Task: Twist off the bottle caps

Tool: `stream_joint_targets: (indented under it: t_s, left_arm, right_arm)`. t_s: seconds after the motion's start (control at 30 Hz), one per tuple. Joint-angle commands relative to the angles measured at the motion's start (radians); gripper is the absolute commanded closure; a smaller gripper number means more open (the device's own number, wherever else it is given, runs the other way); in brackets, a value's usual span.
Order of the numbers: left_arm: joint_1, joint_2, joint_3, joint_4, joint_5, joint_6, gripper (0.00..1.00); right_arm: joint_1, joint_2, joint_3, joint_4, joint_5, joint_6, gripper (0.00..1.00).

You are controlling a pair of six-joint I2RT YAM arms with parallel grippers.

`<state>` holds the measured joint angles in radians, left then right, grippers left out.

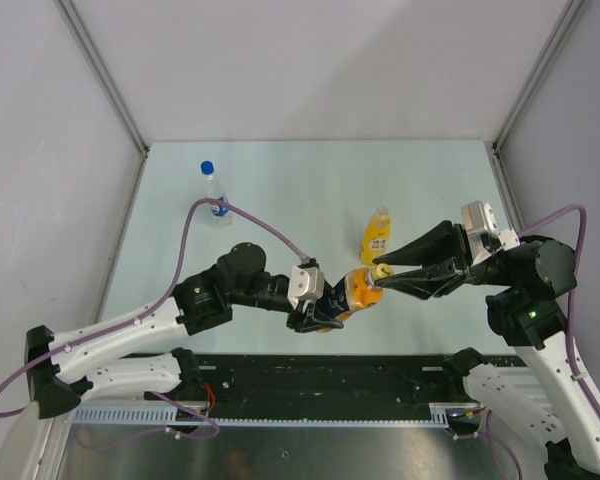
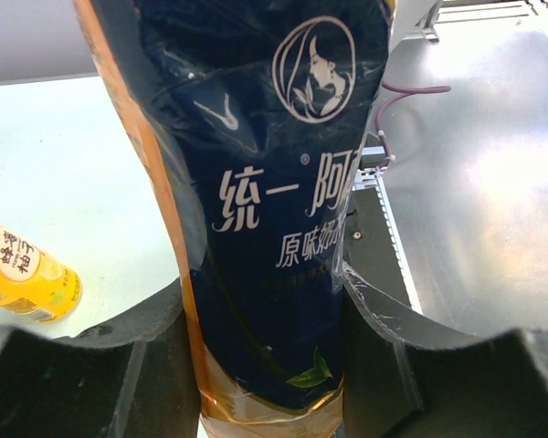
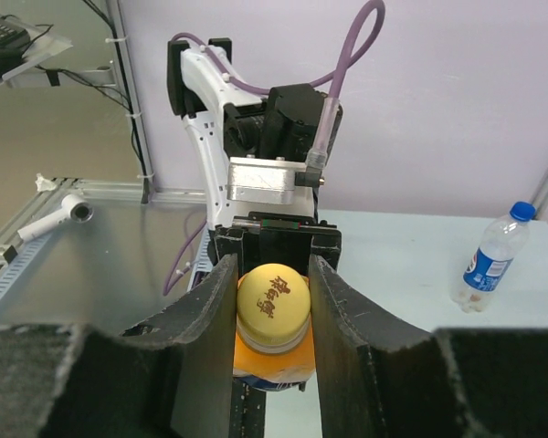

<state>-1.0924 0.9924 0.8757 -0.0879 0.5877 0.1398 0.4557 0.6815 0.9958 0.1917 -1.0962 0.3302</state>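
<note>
Your left gripper [image 1: 318, 308] clamped the dark-labelled bottle [image 2: 265, 182], right gripper [image 1: 380, 273] pinched its yellow cap [image 3: 272, 306]; juice bottle [image 1: 377, 235] just behind, water bottle [image 1: 214, 195] near the table [image 1: 300, 190]'s far-left edge

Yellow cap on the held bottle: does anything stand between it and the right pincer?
Nothing visible does. The right pincer clasps the yellow cap on the dark-labelled bottle that the left pincer grips.
</note>
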Motion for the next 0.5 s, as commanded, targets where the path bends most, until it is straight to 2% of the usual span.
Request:
stream_joint_targets:
  t_s: [0.0, 0.37, 0.47]
  left_arm:
    - [0.003, -0.049, -0.022, 0.026, 0.033, 0.029, 1.0]
    - [0.009, -0.047, -0.032, 0.037, -0.004, 0.023, 1.0]
    - [0.01, -0.052, -0.033, 0.045, -0.019, 0.019, 1.0]
  right_arm:
    - [-0.021, -0.023, 0.014, 0.053, 0.112, 0.006, 0.92]
    - [-0.022, -0.028, 0.013, 0.051, 0.154, 0.006, 0.9]
    - [-0.024, -0.018, 0.014, 0.027, 0.172, 0.003, 0.74]
